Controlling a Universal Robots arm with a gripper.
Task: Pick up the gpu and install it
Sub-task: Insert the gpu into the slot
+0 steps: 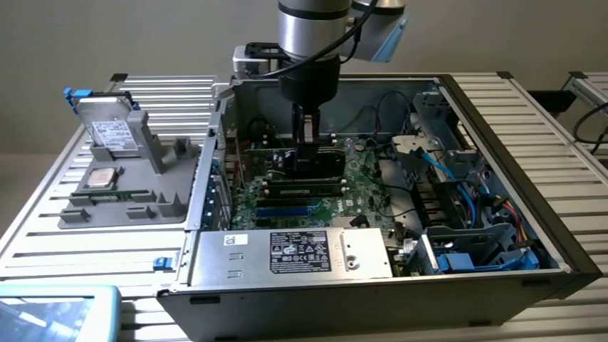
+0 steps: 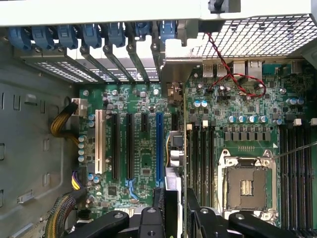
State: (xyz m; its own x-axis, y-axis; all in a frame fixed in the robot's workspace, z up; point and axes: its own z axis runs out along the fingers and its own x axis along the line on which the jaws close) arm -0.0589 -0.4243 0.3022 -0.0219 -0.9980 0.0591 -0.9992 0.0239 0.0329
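Note:
My gripper (image 1: 312, 146) reaches down into the open computer case (image 1: 494, 107) and is shut on the gpu (image 1: 320, 162), whose black cooler shows just above the motherboard (image 1: 361, 182). In the wrist view the gpu (image 2: 177, 148) appears edge-on between the two black fingers (image 2: 157, 201), with its silver end bracket (image 2: 173, 82) toward the case's rear slot covers. The card hangs close beside the long blue expansion slot (image 2: 159, 148); whether it touches a slot I cannot tell.
A grey parts holder (image 1: 124, 214) at the exterior view's left carries a silver hard drive (image 1: 109, 128), a processor (image 1: 100, 178) and a memory stick (image 1: 119, 194). Inside the case are the power supply (image 1: 295, 253), the empty processor socket (image 2: 246, 186), cable bundles (image 2: 64, 124) and drive cages (image 1: 456, 235).

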